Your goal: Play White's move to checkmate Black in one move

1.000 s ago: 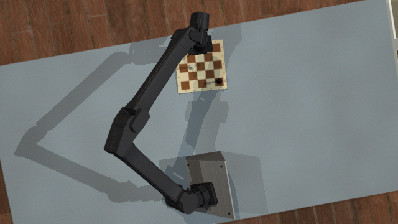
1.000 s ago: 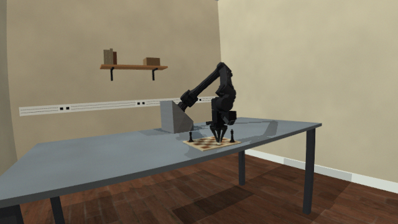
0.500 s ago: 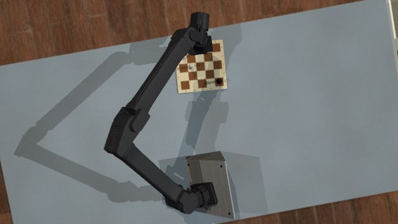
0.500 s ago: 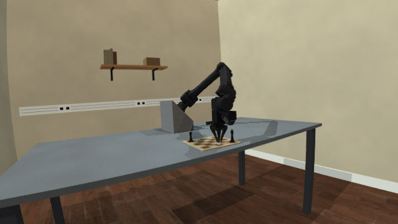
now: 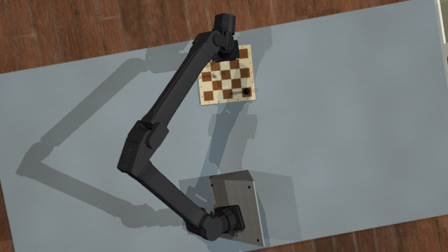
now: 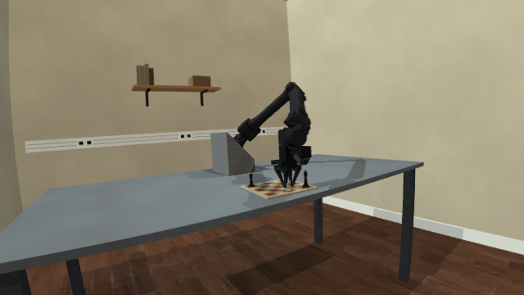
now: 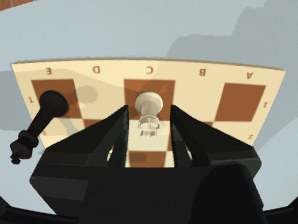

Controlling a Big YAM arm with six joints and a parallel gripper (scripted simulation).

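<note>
The small chessboard [image 5: 227,74] lies on the grey table. In the wrist view my gripper [image 7: 149,112] is low over the board's far edge row, with its fingers parted on either side of a white piece [image 7: 149,106]. The piece stands upright on the dark square under letter C, with a gap to each finger. A black piece [image 7: 36,125] stands to its left, near column D or E. Overhead, a second white piece [image 5: 214,75] and a black piece [image 5: 246,91] stand on the board, and my wrist hides the fingers. From the side, the gripper [image 6: 288,181] points straight down between two black pieces [image 6: 250,179] [image 6: 305,179].
The arm's grey mounting block [image 5: 238,206] stands at the table's near side, away from the board. The board sits close to the table's far edge. A wall shelf [image 6: 176,87] hangs well behind.
</note>
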